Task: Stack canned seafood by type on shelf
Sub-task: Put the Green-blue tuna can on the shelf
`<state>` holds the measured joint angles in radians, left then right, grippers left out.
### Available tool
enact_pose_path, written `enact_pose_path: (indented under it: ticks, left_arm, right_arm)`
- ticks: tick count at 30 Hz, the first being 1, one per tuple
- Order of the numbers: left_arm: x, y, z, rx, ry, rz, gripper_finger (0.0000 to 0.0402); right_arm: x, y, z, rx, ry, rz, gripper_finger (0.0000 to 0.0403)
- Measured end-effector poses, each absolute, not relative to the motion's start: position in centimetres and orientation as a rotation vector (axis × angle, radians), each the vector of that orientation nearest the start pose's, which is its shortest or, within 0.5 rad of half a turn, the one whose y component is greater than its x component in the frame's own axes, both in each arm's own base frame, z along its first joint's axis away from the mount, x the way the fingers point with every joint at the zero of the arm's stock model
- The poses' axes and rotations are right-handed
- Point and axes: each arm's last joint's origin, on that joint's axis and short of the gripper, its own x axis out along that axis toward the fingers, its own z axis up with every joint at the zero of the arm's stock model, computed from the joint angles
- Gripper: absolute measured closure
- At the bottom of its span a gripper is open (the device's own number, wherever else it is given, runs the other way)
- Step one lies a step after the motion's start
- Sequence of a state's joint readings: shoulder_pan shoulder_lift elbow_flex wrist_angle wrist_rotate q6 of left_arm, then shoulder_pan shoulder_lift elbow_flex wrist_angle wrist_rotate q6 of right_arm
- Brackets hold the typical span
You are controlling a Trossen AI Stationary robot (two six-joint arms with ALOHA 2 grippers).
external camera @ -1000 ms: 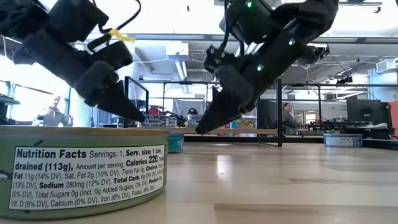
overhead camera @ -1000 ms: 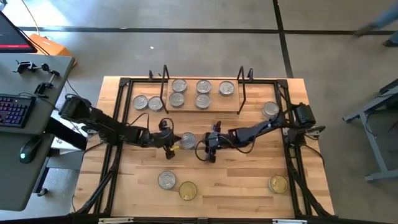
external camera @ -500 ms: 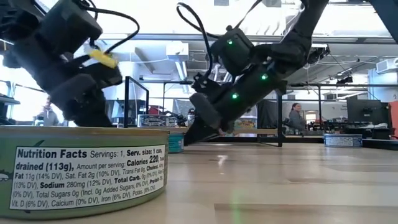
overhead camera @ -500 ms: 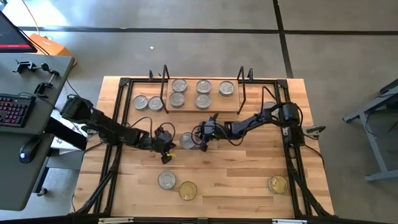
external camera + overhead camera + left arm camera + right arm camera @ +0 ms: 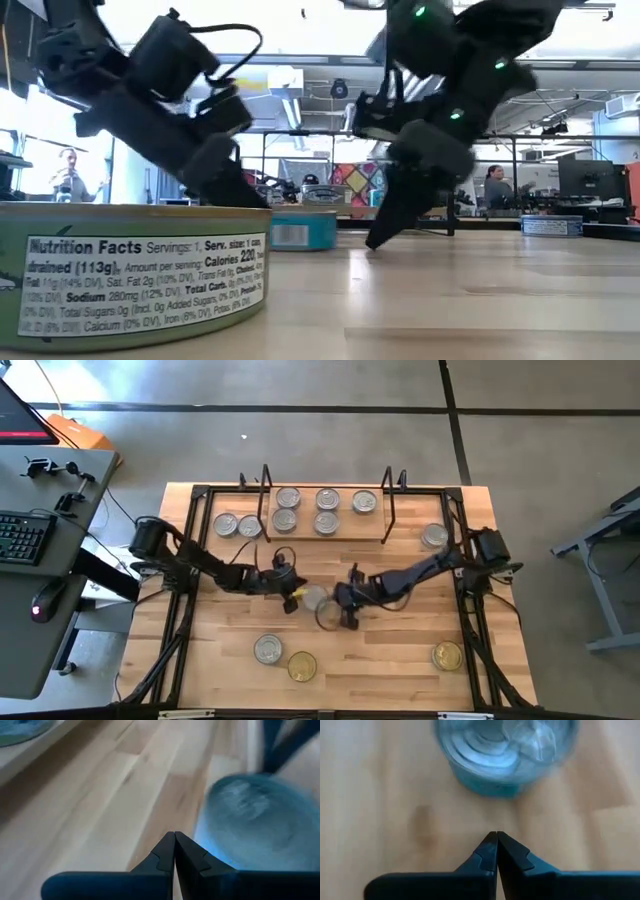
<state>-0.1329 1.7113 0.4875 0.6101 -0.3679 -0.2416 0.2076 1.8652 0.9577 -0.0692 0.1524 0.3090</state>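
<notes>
Silver-lidded tin [image 5: 313, 598] with a teal side lying flat mid-bench, between left hand [image 5: 291, 600] and right hand [image 5: 346, 618], both pressed together and gripping nothing. Five more silver tins on the shelf [image 5: 326, 536] at the far side, two just left of it [image 5: 237, 525], one right [image 5: 434, 537]. Near edge: silver tin [image 5: 268, 650] close to gold tin [image 5: 302, 666]; another gold [image 5: 447, 655] right. Closest label reads "Nutrition Facts" [image 5: 95, 247]

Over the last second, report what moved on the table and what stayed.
The silver tin slid slightly toward the table's front, and the right gripper pulled back from it and shut empty. The left gripper, shut throughout, followed up against it. Shelf tins unchanged.
</notes>
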Motion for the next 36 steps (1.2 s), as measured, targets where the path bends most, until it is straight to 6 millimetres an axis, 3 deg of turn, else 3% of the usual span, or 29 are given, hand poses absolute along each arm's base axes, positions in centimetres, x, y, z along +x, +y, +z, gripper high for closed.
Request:
enact_pose_path:
  ticks: [3,9,11,17,36]
  left_arm:
    - [28.0,-2.3,10.9,-0.053,0.539,0.298,0.0399]
    - [26.7,-2.5,12.4,-0.019,0.601,0.277,0.0399]
    - [27.1,-2.9,13.1,-0.030,0.566,0.250,0.0399]
    - [25.9,-3.7,13.4,-0.014,0.603,0.222,0.0399]
    - [26.2,-3.8,13.4,-0.014,0.589,0.226,0.0399]
  right_arm:
    - [33.0,8.4,11.9,0.079,0.981,-0.080,0.0402]
    - [31.6,10.5,10.7,0.014,0.895,-0.159,0.0402]
    - [31.2,10.7,10.7,0.006,0.866,-0.178,0.0402]
    - [30.8,10.6,10.5,0.028,0.821,-0.201,0.0402]
    - [30.4,10.2,10.3,0.047,0.772,-0.198,0.0402]
